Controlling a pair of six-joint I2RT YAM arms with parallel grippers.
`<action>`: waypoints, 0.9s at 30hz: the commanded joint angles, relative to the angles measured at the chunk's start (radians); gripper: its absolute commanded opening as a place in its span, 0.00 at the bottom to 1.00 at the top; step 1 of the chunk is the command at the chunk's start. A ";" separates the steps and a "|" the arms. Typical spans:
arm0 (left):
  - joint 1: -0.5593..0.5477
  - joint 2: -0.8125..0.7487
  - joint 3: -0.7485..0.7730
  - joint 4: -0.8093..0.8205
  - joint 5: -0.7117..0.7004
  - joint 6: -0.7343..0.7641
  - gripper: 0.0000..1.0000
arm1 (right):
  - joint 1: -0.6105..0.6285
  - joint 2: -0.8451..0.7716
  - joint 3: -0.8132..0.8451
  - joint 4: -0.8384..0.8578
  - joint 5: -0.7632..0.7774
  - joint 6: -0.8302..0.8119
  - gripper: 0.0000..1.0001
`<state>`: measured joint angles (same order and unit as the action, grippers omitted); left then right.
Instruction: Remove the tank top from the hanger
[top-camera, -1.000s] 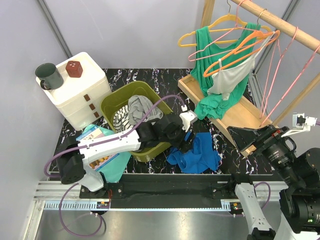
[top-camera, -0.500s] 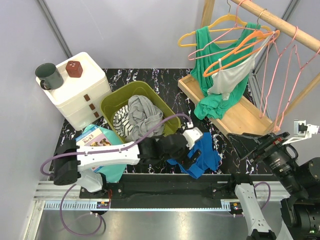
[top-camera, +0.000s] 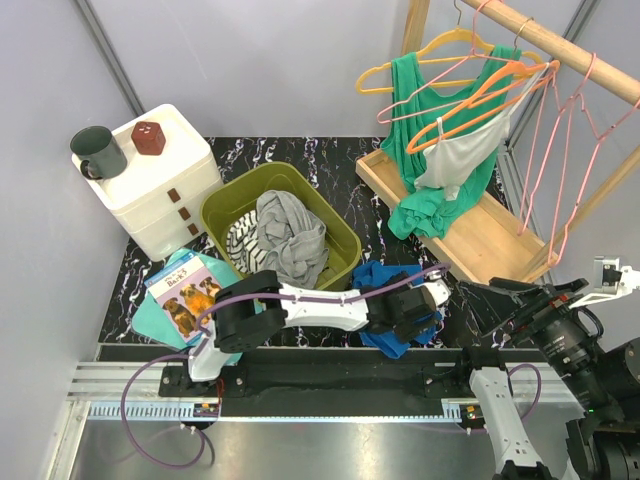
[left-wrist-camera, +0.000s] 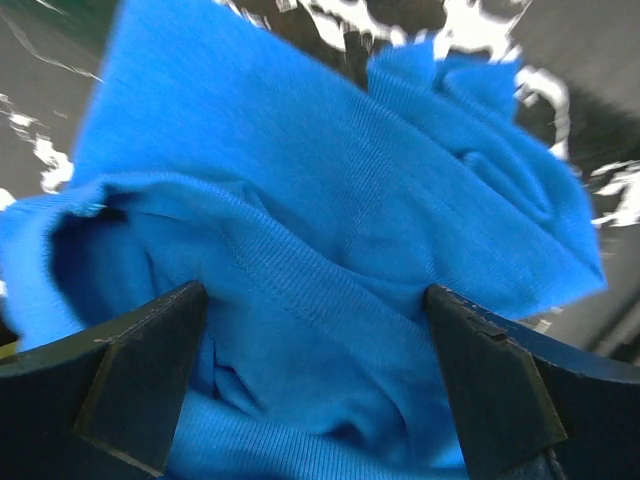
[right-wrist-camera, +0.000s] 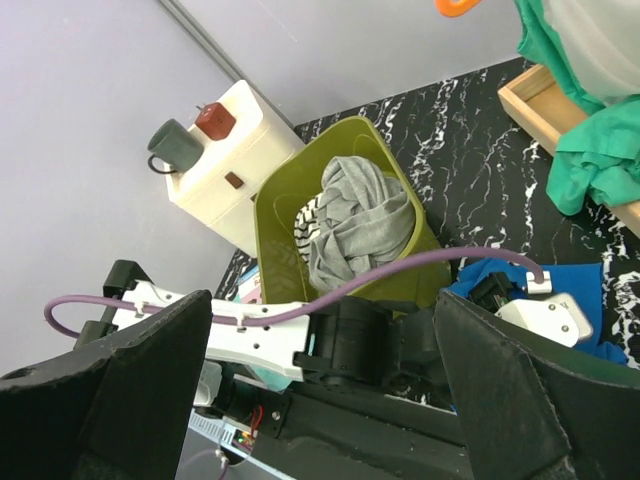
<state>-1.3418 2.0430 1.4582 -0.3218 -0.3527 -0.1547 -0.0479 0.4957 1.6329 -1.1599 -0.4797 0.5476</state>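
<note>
Since the earlier frames the left arm has swung rightward, from beside the basket (top-camera: 225, 205) to the front edge of the table (top-camera: 330, 160), while the right arm has stayed roughly in place.

Left gripper (left-wrist-camera: 315, 300): jaws spread wide and clamping nothing. A crumpled blue garment (left-wrist-camera: 330, 170) lies between and just beyond the fingers, on the table and free of any hanger.

Right gripper (right-wrist-camera: 322, 300): likewise spread and empty, held high and well apart from the rack.

Rack, far right: a green tank top (top-camera: 420, 90) hangs on a yellow hanger (top-camera: 440, 45) and a white tank top (top-camera: 460, 155) on an orange hanger (top-camera: 490, 90), the green hem spilling onto the wooden tray (top-camera: 480, 240). Pink hangers (top-camera: 560, 130) beside them are bare.

Progress, as a judgement: the blue garment appears to be off its hanger and set down. Two tops remain hung, so if either is the target, the removal has not begun.

Views: only the left wrist camera shows the spread of the left jaws, which the overhead view hides behind the wrist. Only the overhead view shows more than a tip of the hangers.
</note>
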 joint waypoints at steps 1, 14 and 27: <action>0.026 0.046 0.024 0.007 0.006 -0.017 0.96 | -0.004 0.003 -0.008 -0.012 0.030 -0.052 1.00; 0.082 0.043 -0.102 0.055 0.213 -0.059 0.15 | -0.004 -0.013 -0.054 0.012 0.046 -0.058 1.00; 0.110 -0.403 0.031 -0.088 0.138 0.004 0.00 | -0.004 -0.202 -0.174 -0.017 0.073 -0.064 1.00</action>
<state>-1.2556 1.8378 1.4025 -0.3973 -0.1795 -0.1829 -0.0479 0.3817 1.5013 -1.1751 -0.4320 0.5049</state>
